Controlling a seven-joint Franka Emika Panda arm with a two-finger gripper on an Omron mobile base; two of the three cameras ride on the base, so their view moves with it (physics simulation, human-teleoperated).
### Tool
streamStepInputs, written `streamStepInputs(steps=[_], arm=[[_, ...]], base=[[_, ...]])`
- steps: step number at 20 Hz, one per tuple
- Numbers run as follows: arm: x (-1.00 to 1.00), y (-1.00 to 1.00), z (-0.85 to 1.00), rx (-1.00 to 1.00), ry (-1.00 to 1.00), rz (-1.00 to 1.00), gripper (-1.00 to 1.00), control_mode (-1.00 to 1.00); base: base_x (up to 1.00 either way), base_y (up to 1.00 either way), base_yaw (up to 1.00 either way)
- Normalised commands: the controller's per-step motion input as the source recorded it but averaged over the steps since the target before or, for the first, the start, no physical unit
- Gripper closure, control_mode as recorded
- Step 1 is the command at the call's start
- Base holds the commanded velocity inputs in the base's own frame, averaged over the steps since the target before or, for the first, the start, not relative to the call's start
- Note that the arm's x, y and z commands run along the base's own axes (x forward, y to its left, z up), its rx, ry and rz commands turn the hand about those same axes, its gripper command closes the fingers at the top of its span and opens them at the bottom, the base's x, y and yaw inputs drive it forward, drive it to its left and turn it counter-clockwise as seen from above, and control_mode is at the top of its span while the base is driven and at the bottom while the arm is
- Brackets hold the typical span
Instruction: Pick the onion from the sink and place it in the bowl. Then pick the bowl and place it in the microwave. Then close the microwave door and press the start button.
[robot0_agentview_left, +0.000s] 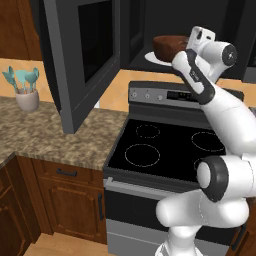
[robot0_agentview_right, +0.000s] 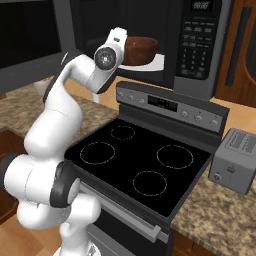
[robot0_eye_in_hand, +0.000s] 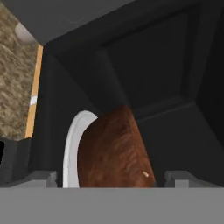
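Left base view: kitchen counter (robot0_agentview_left: 60, 135) and stove (robot0_agentview_left: 165, 150) below; bowl (robot0_agentview_left: 169, 47) sits on the white plate (robot0_agentview_left: 152, 58) inside the microwave (robot0_agentview_left: 150, 30), door (robot0_agentview_left: 82, 55) swung wide left.
Right base view: arm's hand at the bowl's (robot0_agentview_right: 140, 50) near side; button panel (robot0_agentview_right: 196, 40) far right.
Hand view: gripper (robot0_eye_in_hand: 112, 177) spread, released, fingertips (robot0_eye_in_hand: 41, 177) flanking the bowl (robot0_eye_in_hand: 113, 153); best retreat straight back, clear of the cavity edges.

A home kitchen: a black glass-top stove (robot0_agentview_left: 170, 145) stands between wooden cabinets (robot0_agentview_left: 70, 200) under a speckled stone surface (robot0_agentview_left: 55, 135), the microwave (robot0_agentview_right: 197, 45) hangs above, a toaster (robot0_agentview_right: 235, 160) sits right, a utensil cup (robot0_agentview_left: 26, 90) far left.
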Motion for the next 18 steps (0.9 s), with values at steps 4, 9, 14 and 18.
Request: streamStepInputs(steps=[4, 9, 14, 18], arm=[[-1.00, 0.00, 0.96, 0.01, 0.00, 0.00, -1.00, -1.00], [-1.00, 0.00, 0.62, 0.00, 0.20, 0.00, -1.00, -1.00], [-1.00, 0.07, 0.05, 0.00, 0.00, 0.00, -1.00, -1.00], [-1.00, 0.28, -0.08, 0.00, -0.16, 0.00, -1.00, -1.00]], base=[[0.00, 0.00, 0.00], [0.00, 0.00, 0.00], [0.00, 0.00, 0.00], [0.00, 0.00, 0.00]])
